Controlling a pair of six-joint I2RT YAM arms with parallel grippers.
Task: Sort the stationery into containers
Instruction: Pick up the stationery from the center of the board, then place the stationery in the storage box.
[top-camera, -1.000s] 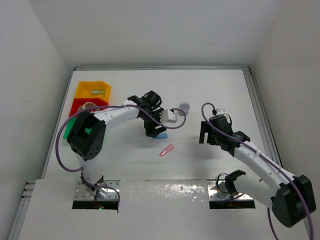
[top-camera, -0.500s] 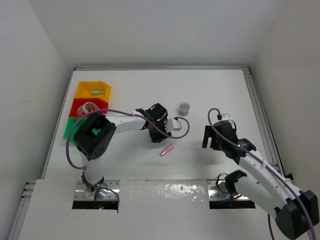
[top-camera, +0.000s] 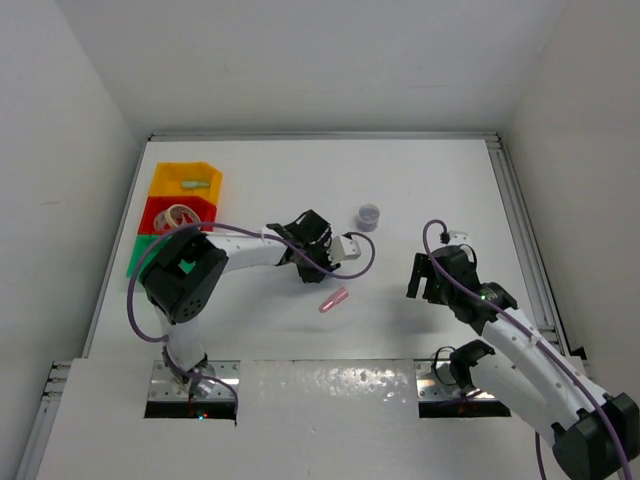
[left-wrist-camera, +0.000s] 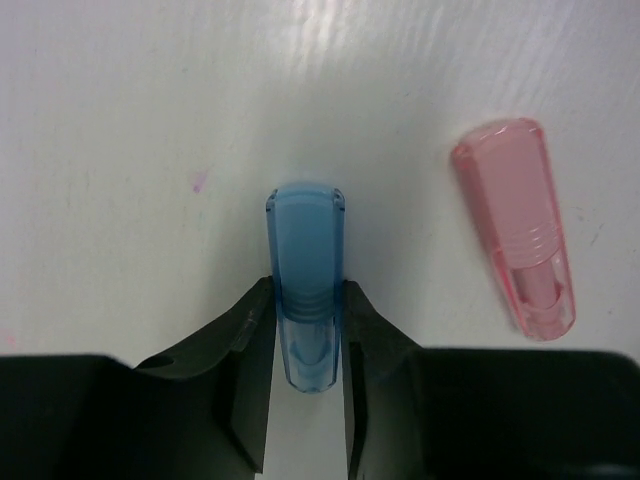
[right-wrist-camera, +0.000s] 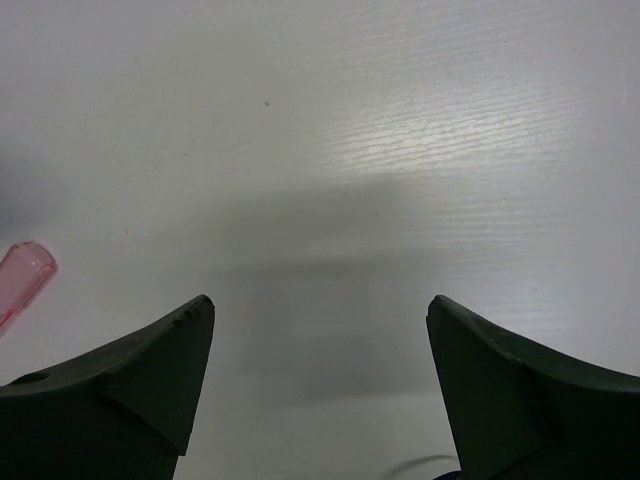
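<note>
blue capsule (left-wrist-camera: 306, 250) pinched by left fingers (left-wrist-camera: 245, 335) (top view hides it), right fingers (right-wrist-camera: 150, 370) wide

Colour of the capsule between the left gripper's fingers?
It's a translucent blue plastic capsule; left wrist view shows it best.

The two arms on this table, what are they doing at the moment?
The left gripper pinches a blue capsule lying on the table, with a pink capsule beside it, untouched. The right gripper is open over the table, holding nothing. Three bins stand at the far left.
</note>
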